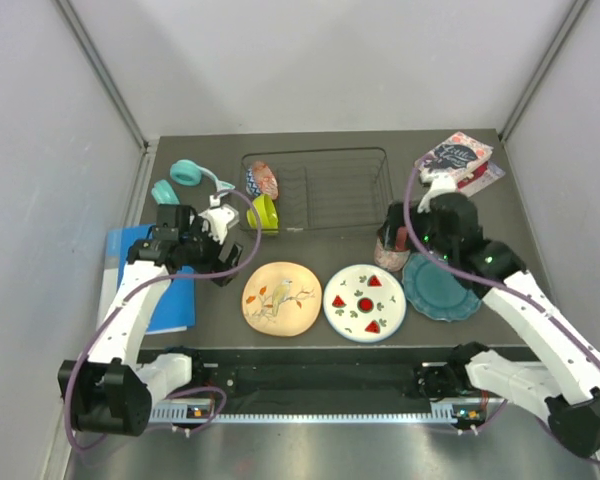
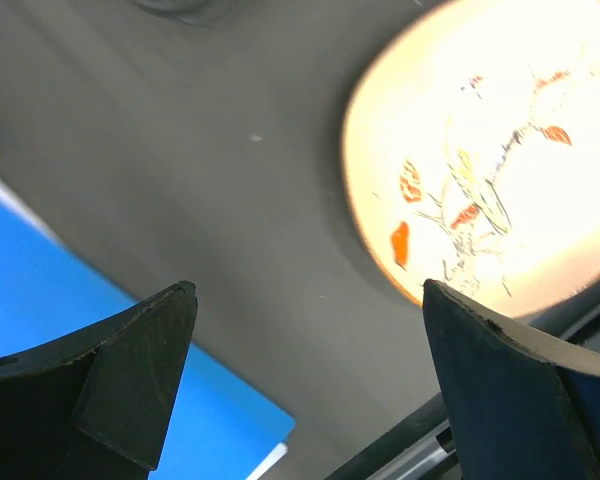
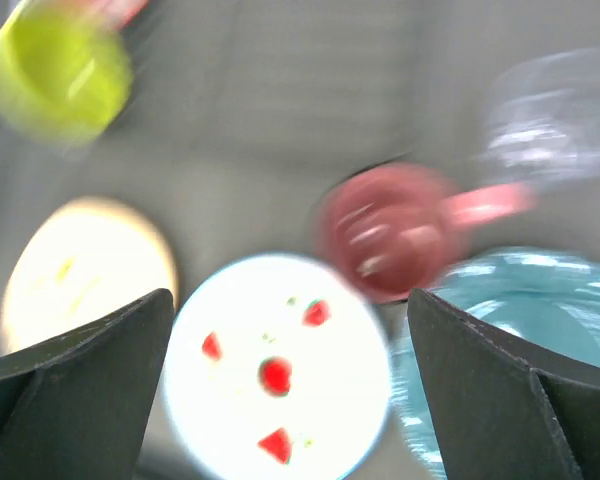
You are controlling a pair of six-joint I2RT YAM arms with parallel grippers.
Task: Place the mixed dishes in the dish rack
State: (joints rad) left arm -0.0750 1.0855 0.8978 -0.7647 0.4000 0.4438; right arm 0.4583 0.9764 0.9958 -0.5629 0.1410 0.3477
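Matte tabletop (image 1: 320,250) bears a wire dish rack (image 1: 325,190); left gripper (image 2: 308,290), right gripper (image 3: 290,295) gape.

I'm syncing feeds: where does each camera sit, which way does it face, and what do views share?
Top external: above, behind the robot, looking down on the dish rack; both arms show.
Left wrist: on its arm, looking down at cream bird-print plate and blue folder; open left hand shows.
Right wrist: on its arm, blurred, looking down at pink mug and watermelon-slice plate; open right hand shows.
Both wrist views share the cream plate.
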